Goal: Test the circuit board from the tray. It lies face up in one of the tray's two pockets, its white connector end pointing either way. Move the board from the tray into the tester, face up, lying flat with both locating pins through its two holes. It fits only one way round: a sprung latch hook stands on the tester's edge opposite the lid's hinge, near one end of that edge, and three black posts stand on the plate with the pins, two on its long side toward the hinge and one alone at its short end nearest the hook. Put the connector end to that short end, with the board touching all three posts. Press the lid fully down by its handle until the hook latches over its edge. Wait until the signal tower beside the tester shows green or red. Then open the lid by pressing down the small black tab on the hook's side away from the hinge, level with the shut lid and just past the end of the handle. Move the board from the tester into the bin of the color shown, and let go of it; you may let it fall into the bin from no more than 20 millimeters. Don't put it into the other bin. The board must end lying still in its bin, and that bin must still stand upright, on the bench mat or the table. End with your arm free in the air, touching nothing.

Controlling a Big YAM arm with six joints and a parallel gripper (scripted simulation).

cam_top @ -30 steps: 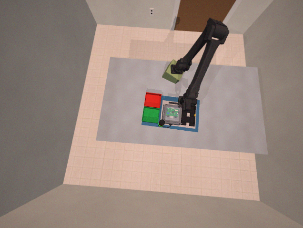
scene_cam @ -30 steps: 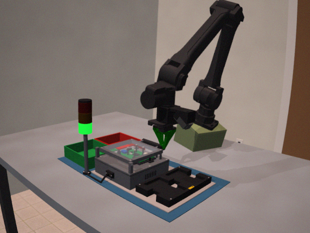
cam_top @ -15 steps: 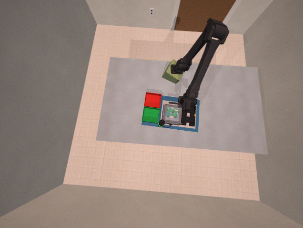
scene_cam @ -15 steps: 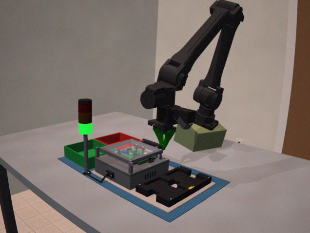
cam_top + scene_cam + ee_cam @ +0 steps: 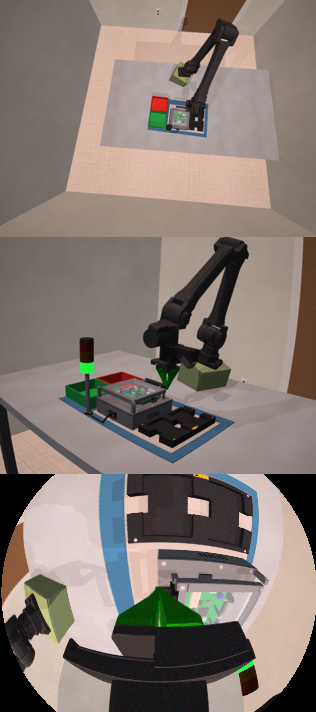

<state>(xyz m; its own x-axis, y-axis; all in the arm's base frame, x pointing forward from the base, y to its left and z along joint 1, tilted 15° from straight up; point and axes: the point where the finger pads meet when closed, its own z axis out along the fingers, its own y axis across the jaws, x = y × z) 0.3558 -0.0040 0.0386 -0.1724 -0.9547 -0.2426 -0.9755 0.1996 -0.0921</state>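
Observation:
The circuit board (image 5: pixel 130 389) lies face up inside the grey tester (image 5: pixel 133 406), under the clear lid (image 5: pixel 132 387), which lies level over it. The board also shows in the top view (image 5: pixel 180 117) and the wrist view (image 5: pixel 213 604). The signal tower (image 5: pixel 86 367) beside the tester shows green. My gripper (image 5: pixel 166 385) has green fingers, is shut and empty, and points down at the lid's far right corner. I cannot tell whether it touches the lid. It also shows in the wrist view (image 5: pixel 159 609). The black tray (image 5: pixel 177 426) has both pockets empty.
The green bin (image 5: pixel 77 389) and the red bin (image 5: pixel 118 377) stand side by side left of the tester, both empty. An olive block (image 5: pixel 204 377) carries the arm's base behind the blue bench mat (image 5: pixel 201 438). The tower's cable (image 5: pixel 101 418) runs to the tester's front.

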